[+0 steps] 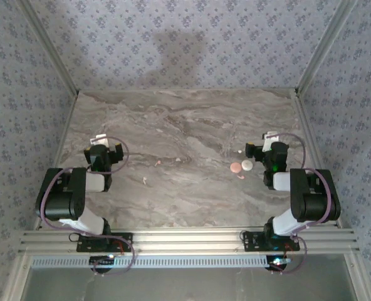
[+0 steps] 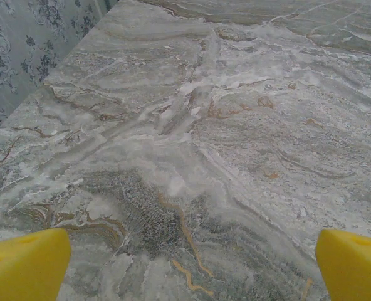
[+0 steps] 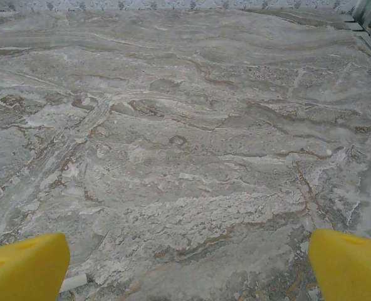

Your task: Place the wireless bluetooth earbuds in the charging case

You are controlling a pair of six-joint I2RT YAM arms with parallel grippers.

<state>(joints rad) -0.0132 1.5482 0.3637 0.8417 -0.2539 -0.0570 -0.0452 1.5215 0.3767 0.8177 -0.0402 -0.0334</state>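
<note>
**A:** How do the pincers stand?

**B:** Both are wide apart and hold nothing. In the left wrist view the left pincer [image 2: 188,269] shows a yellow fingertip [image 2: 26,263] in each bottom corner, with bare marbled tabletop [image 2: 192,138] between them. The right pincer [image 3: 185,266] looks the same, with yellow pads [image 3: 22,266] low in the corners and grey-brown stone between them.

**A:** Anything close to the fingers?

**B:** A small whitish piece [image 3: 74,282] lies on the stone just beside the right pincer's left-hand pad. It is too small for me to tell what it is.

**A:** And from above?

**B:** The left pincer [image 1: 108,145] hangs over the left side of the tabletop [image 1: 192,119] and the right pincer [image 1: 262,143] over the right side, well apart. Just left of the right pincer lie a round pink puck [image 1: 235,167] and a round white puck [image 1: 247,164], side by side and touching.

**A:** Where are the wireless bluetooth earbuds?

**B:** They are mere specks, loose on the stone and outside the pucks. One pinkish speck [image 1: 157,162] and a paler speck [image 1: 178,159] lie near the middle, between the arms. Another pale one [image 1: 144,180] sits nearer the left arm. A pink bit [image 1: 240,177] lies just below the pink puck, and another tiny one [image 1: 239,152] lies above it. I cannot tell which specks are the earbuds.

**A:** What is around the tabletop?

**B:** Blue patterned walls [image 1: 185,37] stand on three sides.
</note>
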